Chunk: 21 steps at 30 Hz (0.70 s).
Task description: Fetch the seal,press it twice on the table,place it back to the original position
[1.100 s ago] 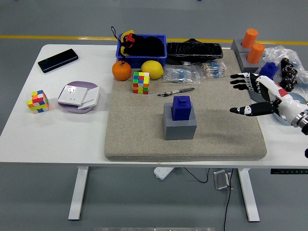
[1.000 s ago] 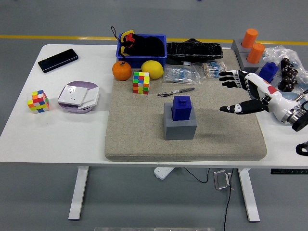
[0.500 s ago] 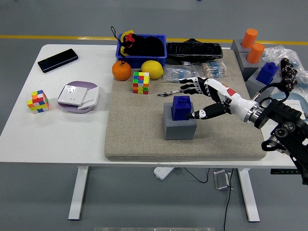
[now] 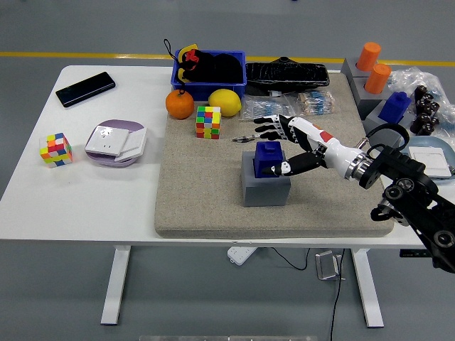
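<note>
We are looking down from a single head camera mounted high on the robot's side of the white table (image 4: 106,199), facing forward and tilting downward. The table's near edge is running across the lower part of the frame, with its legs and the grey floor showing beneath, while a yellow floor line (image 4: 85,55) is crossing behind the far edge. We are standing far enough back that nearly the whole tabletop is fitting in view, its right end cut by the frame. The right arm (image 4: 398,181) is entering from the right edge. No second view is sharing the scene.
</note>
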### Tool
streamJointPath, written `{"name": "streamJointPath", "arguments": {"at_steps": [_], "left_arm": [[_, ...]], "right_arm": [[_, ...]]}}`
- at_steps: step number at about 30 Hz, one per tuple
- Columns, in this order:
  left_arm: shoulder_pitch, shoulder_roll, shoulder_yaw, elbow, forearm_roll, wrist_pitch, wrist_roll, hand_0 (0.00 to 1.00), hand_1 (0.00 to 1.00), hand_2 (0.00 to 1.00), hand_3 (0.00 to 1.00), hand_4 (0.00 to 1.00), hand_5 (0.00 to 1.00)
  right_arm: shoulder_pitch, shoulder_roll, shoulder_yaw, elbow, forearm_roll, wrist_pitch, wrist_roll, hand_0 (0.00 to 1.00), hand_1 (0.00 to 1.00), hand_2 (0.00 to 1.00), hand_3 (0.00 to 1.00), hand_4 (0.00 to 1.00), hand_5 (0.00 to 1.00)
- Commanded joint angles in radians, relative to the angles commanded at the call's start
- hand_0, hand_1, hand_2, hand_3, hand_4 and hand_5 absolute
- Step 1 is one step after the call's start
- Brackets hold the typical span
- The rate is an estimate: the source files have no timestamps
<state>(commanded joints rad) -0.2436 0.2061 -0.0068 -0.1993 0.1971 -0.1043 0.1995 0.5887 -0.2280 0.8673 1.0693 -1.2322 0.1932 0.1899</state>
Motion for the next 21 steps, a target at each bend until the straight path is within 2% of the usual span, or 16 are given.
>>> {"name": "streamJointPath", "arguments": {"at_steps": [2, 3, 21], "left_arm": [[0.0, -0.001, 0.0, 0.0, -0.001, 0.0, 0.0, 0.723, 0.693, 0.682, 0.749, 0.686, 0.256], [0.001, -0.001, 0.003, 0.0, -0.004, 0.0, -0.001, 0.724, 0.693, 0.682, 0.749, 0.687, 0.256], [-0.002, -0.002, 0.007, 0.0, -0.008, -0.001, -0.004, 0.723, 0.694, 0.682, 0.749, 0.689, 0.255]], "right_arm": [[-0.001, -0.003, -0.003, -0.002, 0.002, -0.002, 0.001, 0.823, 0.768, 0.79, 0.838, 0.988, 0.002], [-0.002, -0.004, -0.003, -0.002, 0.003, -0.003, 0.001, 0.779, 0.74, 0.762, 0.818, 0.972, 0.002], [-0.023, -0.001, -0.022, -0.007, 0.02, -0.029, 0.01, 0.739, 0.715, 0.747, 0.798, 0.908, 0.002]]}}
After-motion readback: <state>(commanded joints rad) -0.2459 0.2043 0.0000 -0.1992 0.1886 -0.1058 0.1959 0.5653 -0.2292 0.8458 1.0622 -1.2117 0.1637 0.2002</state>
